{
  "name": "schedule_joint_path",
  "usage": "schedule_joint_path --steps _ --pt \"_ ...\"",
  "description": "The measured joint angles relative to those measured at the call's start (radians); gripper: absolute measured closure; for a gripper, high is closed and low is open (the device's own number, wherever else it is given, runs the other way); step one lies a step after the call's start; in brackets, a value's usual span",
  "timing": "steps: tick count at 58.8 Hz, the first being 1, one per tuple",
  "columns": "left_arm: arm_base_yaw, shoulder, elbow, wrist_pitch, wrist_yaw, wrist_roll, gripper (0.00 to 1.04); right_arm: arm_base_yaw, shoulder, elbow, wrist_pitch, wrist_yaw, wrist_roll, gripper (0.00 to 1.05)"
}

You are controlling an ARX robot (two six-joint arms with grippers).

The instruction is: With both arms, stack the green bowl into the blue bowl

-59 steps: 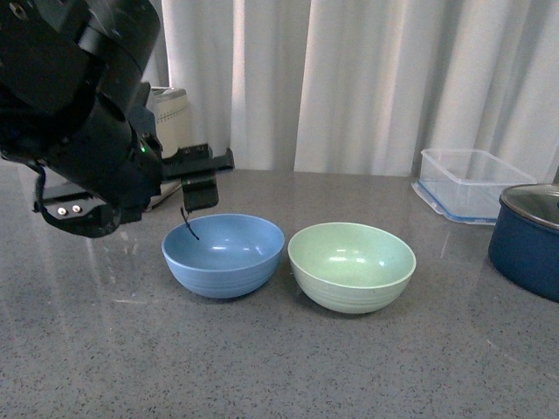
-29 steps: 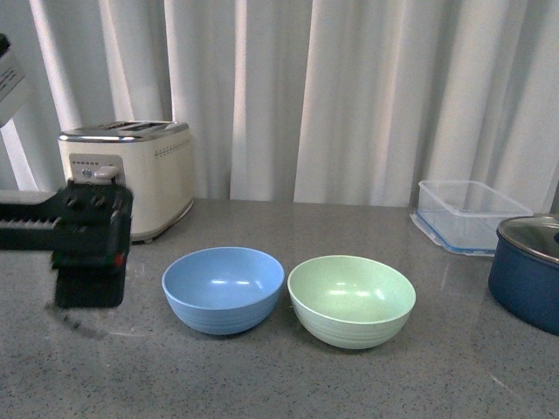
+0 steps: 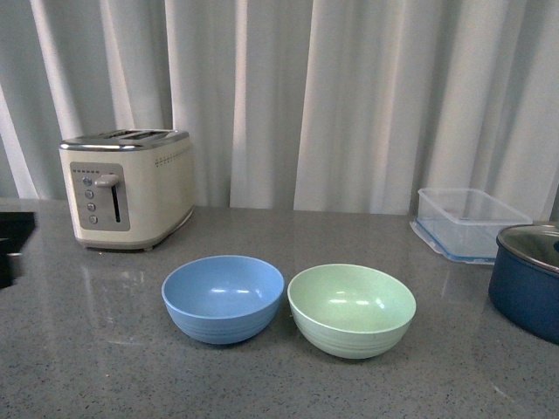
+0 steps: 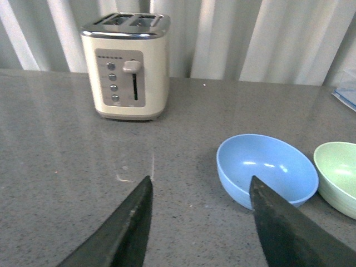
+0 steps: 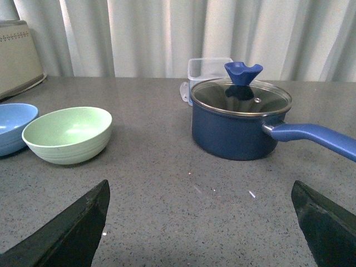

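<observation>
The blue bowl (image 3: 223, 297) and the green bowl (image 3: 351, 310) stand upright side by side on the grey counter, rims nearly touching, blue on the left. My left gripper (image 4: 201, 179) is open and holds nothing. It hovers low over the counter, with the blue bowl (image 4: 267, 169) just beyond its one fingertip and the green bowl (image 4: 339, 175) further off. My right gripper (image 5: 200, 183) is wide open and holds nothing. It is well back from the green bowl (image 5: 68, 133) and the blue bowl (image 5: 12, 125). Only a dark piece of the left arm (image 3: 10, 240) shows in the front view.
A cream toaster (image 3: 127, 188) stands at the back left. A clear plastic container (image 3: 467, 223) sits at the back right, and a navy pot (image 5: 239, 119) with glass lid and long handle stands in front of it. White curtains close off the rear.
The left arm, which filled the upper left of the front view, has drawn back to the left edge and uncovered the toaster. The bowls still stand side by side.
</observation>
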Motion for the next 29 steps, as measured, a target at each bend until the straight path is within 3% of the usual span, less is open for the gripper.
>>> schedule_joint_path --steps 15,29 --pt "0.084 -0.149 -0.146 -0.006 0.092 0.013 1.01 0.0 0.0 0.0 0.0 0.0 0.0 0.1" --pt "0.143 -0.288 -0.229 -0.064 0.142 0.016 1.01 0.0 0.0 0.0 0.0 0.0 0.0 0.1"
